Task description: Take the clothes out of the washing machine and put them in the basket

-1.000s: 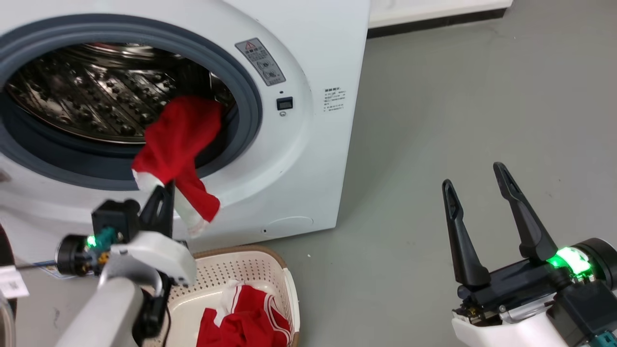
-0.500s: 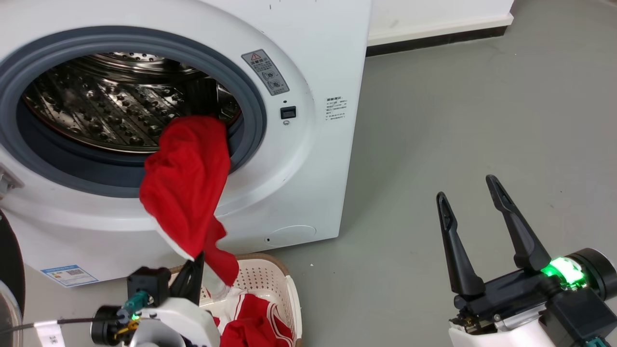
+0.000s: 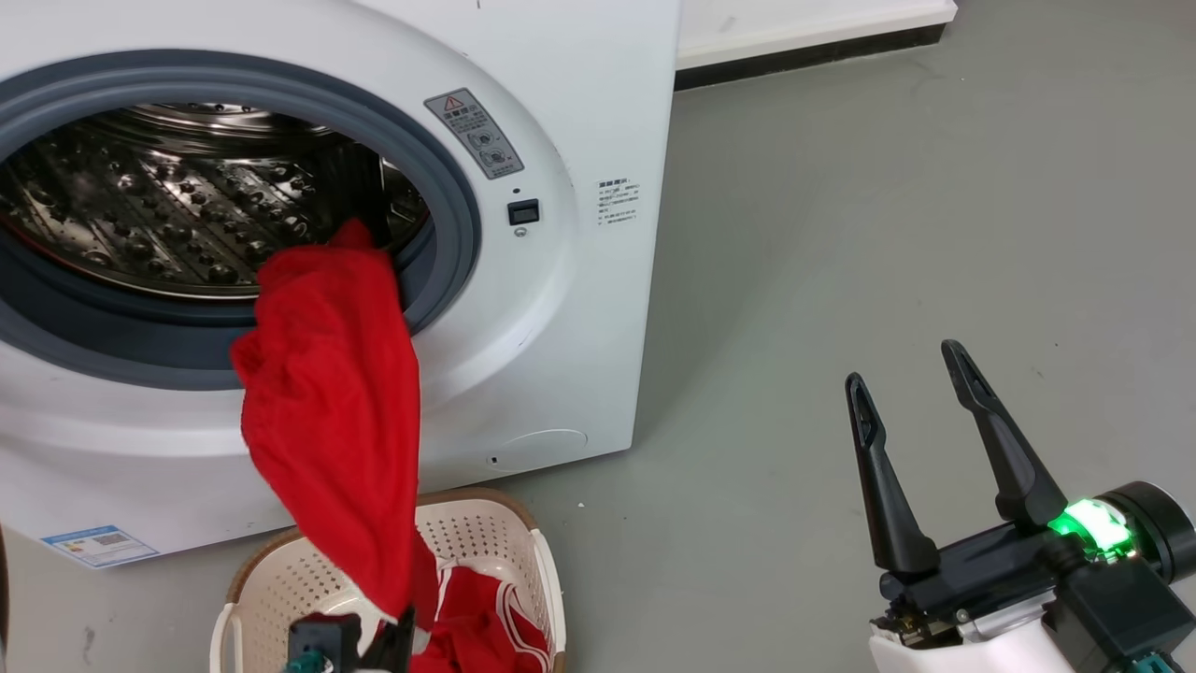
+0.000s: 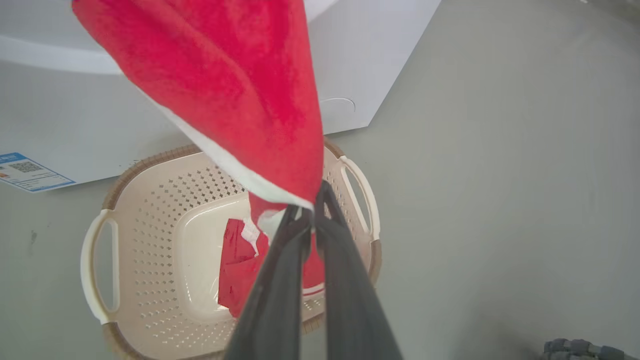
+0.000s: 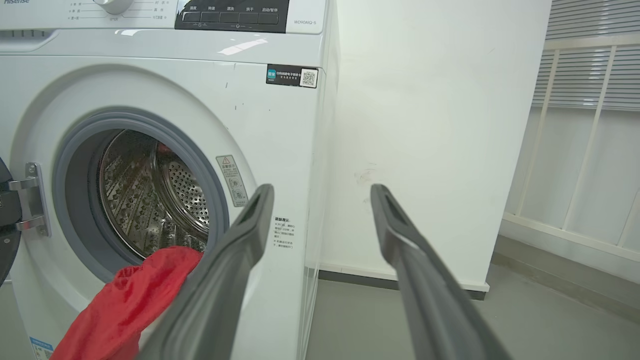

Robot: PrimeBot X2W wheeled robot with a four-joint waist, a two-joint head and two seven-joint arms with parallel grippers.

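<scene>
A red garment (image 3: pixel 327 411) with white trim stretches from the washing machine (image 3: pixel 561 308) porthole down over the basket (image 3: pixel 486 542). My left gripper (image 4: pixel 312 212) is shut on its lower white-edged end, above the basket (image 4: pixel 150 240). More red clothes (image 4: pixel 240 260) lie inside the basket (image 3: pixel 495 626). The steel drum (image 3: pixel 168 215) stands open behind the grey gasket. In the right wrist view the garment (image 5: pixel 125 305) hangs out of the porthole. My right gripper (image 3: pixel 916 374) stays open over the floor at the right, holding nothing; its own view shows it (image 5: pixel 322 192) spread wide.
Grey floor (image 3: pixel 888 206) spreads to the right of the machine. A white wall (image 5: pixel 425 125) and a skirting board (image 3: pixel 813 47) run behind. The door hinge (image 5: pixel 30 200) sits at the porthole's left. A blue label (image 3: pixel 98 545) is low on the machine's front.
The left gripper has pulled the red garment down and out of the drum, toward the basket. The head camera has shifted. The right gripper has held still.
</scene>
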